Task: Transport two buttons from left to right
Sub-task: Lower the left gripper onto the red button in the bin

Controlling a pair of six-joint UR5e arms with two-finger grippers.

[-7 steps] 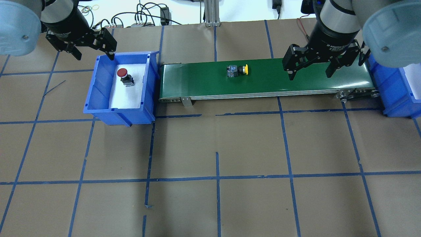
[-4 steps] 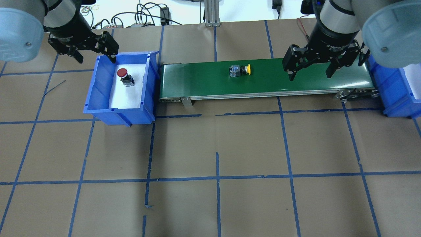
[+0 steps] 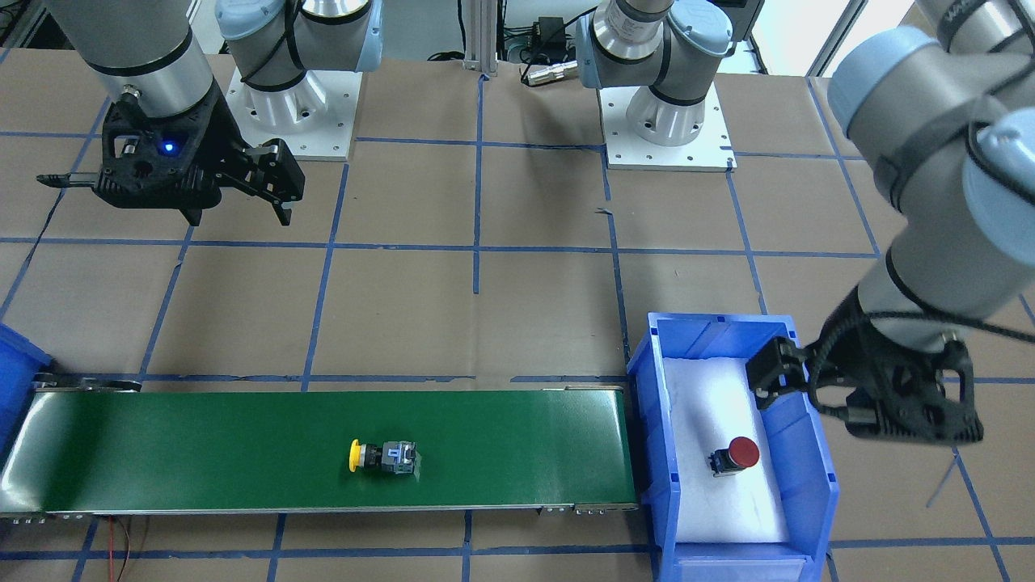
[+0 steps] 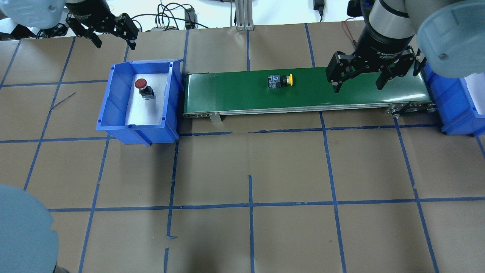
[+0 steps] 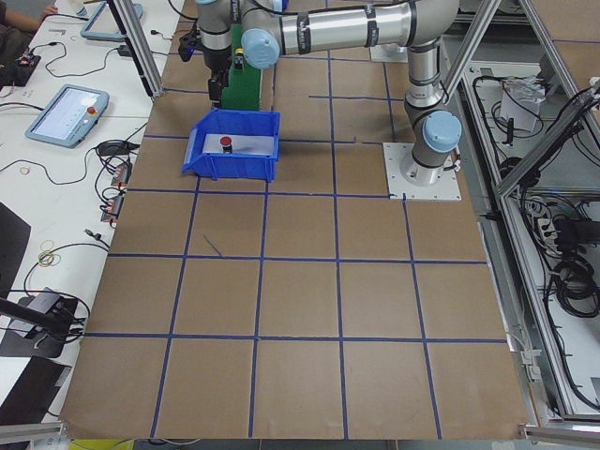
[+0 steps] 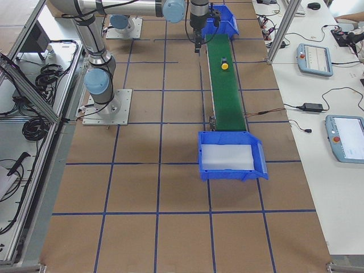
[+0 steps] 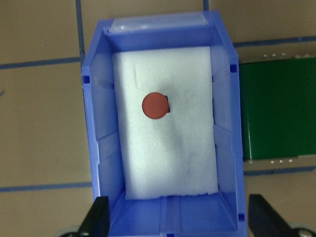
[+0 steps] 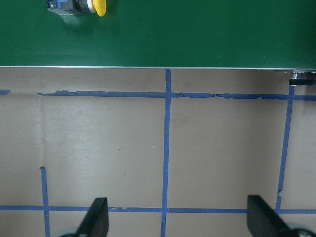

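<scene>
The red button [image 4: 143, 87] stands in the blue bin [image 4: 113, 96] below the left gripper [image 4: 113, 41], whose fingers are spread wide. The yellow button [image 4: 280, 80] lies on the green belt [image 4: 235, 94], well apart from the spread, empty right gripper [image 4: 358, 87].

A tabletop [image 4: 250, 163] covered in brown paper is marked into squares by blue tape lines [image 4: 251, 204]. Along its far side lies a green conveyor belt [image 4: 235, 94], with a blue bin [image 4: 113, 98] just beside its left end and a second blue bin [image 6: 230, 172] at its right end, each lined with white foam [image 7: 168, 163]. Black cables [image 4: 166, 11] trail beyond the far edge. Touchscreen pendants [image 6: 316, 59] rest on a white side table [image 6: 347, 210].
</scene>
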